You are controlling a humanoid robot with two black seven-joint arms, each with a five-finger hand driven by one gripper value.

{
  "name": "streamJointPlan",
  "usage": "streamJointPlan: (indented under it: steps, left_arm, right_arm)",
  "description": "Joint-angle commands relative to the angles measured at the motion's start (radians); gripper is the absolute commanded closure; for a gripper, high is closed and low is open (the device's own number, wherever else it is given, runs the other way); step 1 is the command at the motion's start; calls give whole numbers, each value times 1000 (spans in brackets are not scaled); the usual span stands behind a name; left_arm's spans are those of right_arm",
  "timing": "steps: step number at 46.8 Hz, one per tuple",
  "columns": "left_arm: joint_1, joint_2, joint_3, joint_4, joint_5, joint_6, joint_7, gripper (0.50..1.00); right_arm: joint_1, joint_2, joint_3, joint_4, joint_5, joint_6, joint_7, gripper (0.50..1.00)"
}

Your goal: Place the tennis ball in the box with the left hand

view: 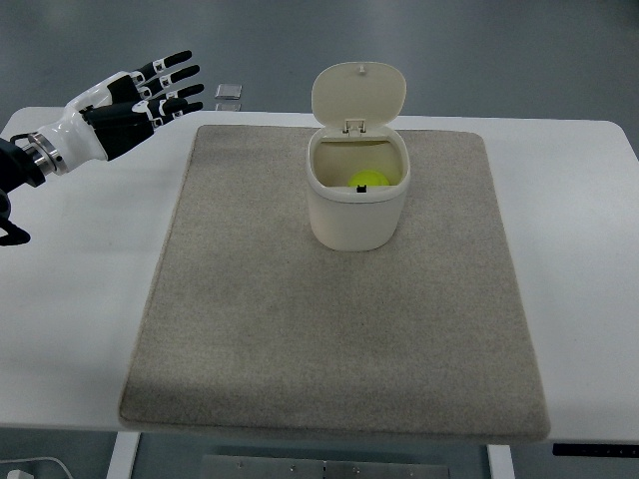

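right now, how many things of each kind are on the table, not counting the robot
tennis ball: 1, inside the bin
cream bin with open lid: 1
beige mat: 1
total: 3

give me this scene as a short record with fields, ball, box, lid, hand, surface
ball: tennis ball lies inside the box
box: cream bin upright on the mat, towards its far side
lid: lid hinged open, tipped back
left hand: left hand fingers spread, holding nothing, over the table's far left corner, well apart from the box
right hand: not in view
surface: beige mat on a white table
other: small flat object beyond the table's far edge
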Motion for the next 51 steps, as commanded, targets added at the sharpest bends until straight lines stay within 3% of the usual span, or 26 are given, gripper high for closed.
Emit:
streamJointPlan:
  steps: [1, 10, 20, 34, 51]
  left_arm:
    - [0, -13, 0, 35, -82, -43, 54, 506]
    - [0, -14, -1, 75, -183, -107, 117, 506]
    - [0, -54, -3, 149, -277, -109, 258, 506]
    - [19, -60, -34, 166, -275, -113, 272, 506]
    - [22, -60, -34, 163, -272, -113, 272, 506]
  right_arm:
    - [0, 0, 0, 0, 0, 0, 0, 562]
    - [0, 0, 0, 0, 0, 0, 0, 562]
    - [0, 0, 3, 0, 6, 2, 0, 562]
    - [0, 0, 5, 12, 0, 31, 0, 562]
    - [0, 0, 8, 34, 0, 215, 9, 562]
